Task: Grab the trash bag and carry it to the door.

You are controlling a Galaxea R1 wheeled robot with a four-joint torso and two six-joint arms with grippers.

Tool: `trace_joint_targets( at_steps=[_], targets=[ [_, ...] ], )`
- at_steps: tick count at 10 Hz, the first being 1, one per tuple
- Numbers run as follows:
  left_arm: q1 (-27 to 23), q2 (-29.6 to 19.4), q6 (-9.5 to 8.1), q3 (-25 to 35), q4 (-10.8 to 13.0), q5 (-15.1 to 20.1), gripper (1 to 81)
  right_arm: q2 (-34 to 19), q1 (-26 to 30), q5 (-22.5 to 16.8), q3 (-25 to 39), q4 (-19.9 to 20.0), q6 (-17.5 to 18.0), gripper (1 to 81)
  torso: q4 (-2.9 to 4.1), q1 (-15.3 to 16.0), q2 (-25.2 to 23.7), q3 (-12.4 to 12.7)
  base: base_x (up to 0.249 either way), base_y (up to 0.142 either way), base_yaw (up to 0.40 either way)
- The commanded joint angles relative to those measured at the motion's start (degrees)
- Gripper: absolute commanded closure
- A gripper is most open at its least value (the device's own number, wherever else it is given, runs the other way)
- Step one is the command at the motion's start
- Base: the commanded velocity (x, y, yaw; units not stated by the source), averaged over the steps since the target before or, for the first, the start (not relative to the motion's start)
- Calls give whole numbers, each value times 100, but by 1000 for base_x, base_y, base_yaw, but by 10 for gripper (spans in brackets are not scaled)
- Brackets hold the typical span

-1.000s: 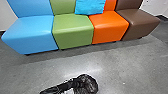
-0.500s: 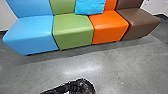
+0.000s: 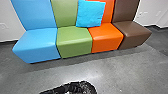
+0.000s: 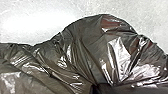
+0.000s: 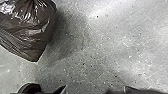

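Dark, glossy, creased trash bag point(image 3: 88, 87), bottom centre, head view, in jaws of left gripper point(image 3: 77, 86); right gripper point(image 5: 95, 88), jaws wide.

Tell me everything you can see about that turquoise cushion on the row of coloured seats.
The turquoise cushion is roughly square, with a lightly wrinkled cover that looks like fabric. It leans upright across the join between the green backrest and orange backrest, its lower edge at the rear of the green seat and orange seat. Nothing lies on it.

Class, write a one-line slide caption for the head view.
A black trash bag before a row of coloured seats with a blue cushion.
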Motion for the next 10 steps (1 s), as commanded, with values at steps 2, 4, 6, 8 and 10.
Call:
trace_joint_targets(
  at_steps=[2, 4, 6, 8, 10],
  targets=[
    [-578, -181, -10, 174, -64, 349, 811, -267, 288, -365, 61, 91, 1, 10, 0, -491, 761, 747, 0, 0, 0],
    [-489, -610, -10, 682, -55, 357, 811, -266, 262, -356, 35, 91, 1, 10, 2, -762, 1176, 1165, 0, 0, 0],
    [-280, -1277, -10, 1455, -46, 357, 811, -179, 78, -365, -158, 117, 1, 10, 0, -1005, 1548, 1536, 0, 0, 0],
    [-15, -2126, -1, 2321, -38, 349, 811, -117, -116, -373, -299, 117, 1, 10, 0, -1281, 1970, 1962, 0, 0, 0],
    [134, -2877, -10, 3266, -29, 340, 811, -117, -265, -374, -195, 117, 1, 10, 0, -1543, 2370, 2364, 0, 0, 0]
  ],
)
